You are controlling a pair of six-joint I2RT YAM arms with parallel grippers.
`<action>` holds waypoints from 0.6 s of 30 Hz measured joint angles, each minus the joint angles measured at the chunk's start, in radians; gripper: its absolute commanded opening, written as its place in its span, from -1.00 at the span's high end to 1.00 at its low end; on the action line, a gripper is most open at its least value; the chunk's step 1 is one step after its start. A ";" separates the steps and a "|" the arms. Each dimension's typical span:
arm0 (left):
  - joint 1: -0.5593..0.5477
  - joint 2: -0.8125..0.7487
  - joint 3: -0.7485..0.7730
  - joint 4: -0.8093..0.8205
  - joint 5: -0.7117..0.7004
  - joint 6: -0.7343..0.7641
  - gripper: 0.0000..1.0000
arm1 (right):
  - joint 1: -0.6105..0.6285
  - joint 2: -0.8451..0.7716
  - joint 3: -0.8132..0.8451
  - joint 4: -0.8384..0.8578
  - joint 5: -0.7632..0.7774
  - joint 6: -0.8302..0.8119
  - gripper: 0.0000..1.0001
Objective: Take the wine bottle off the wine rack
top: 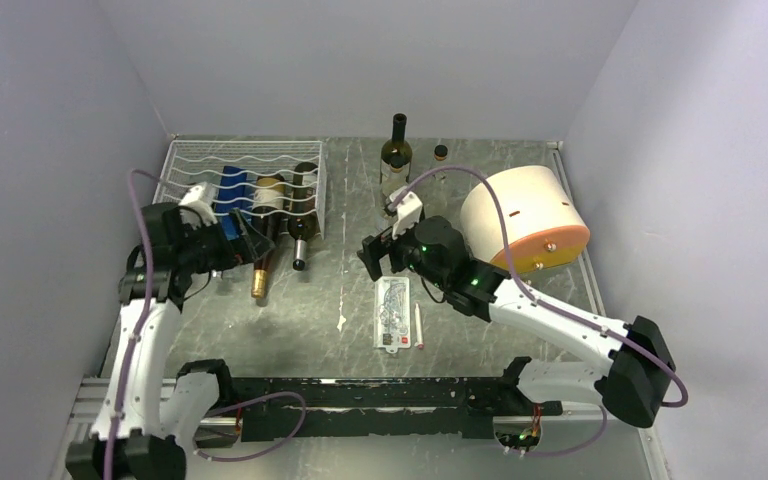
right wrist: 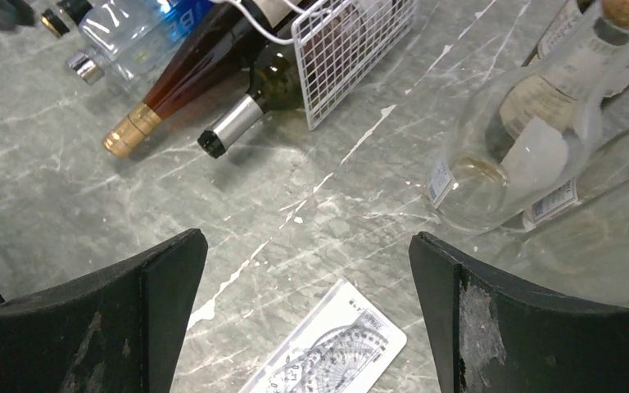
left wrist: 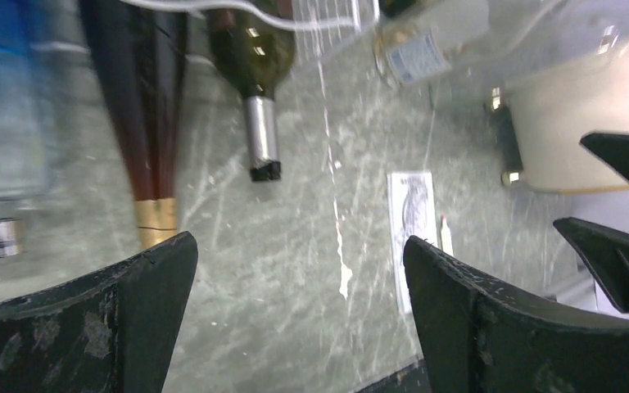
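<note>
The white wire wine rack (top: 185, 165) stands at the back left. Four bottles lie on it with their necks toward me: a black-capped bottle, a clear blue-labelled bottle (top: 230, 190), an amber bottle with a gold cap (top: 263, 262) and a dark green wine bottle with a silver neck (top: 302, 215). My left gripper (top: 247, 240) is open and empty at the rack's front edge, just left of the amber bottle's neck (left wrist: 149, 147). The green bottle's neck (left wrist: 260, 139) lies ahead of it. My right gripper (top: 372, 255) is open and empty over the table middle, apart from the green bottle (right wrist: 242, 115).
An upright dark wine bottle (top: 395, 160), a clear bottle (right wrist: 508, 139) and a second large clear bottle (top: 440, 155) stand at the back centre. A cream cylinder with an orange face (top: 525, 220) lies at the right. A protractor packet (top: 393, 312) and a white stick (top: 418, 325) lie mid-table.
</note>
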 measured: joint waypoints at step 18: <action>-0.606 0.381 -0.057 0.204 -0.678 -0.184 -0.96 | 0.069 -0.114 -0.005 -0.047 0.035 -0.037 -1.00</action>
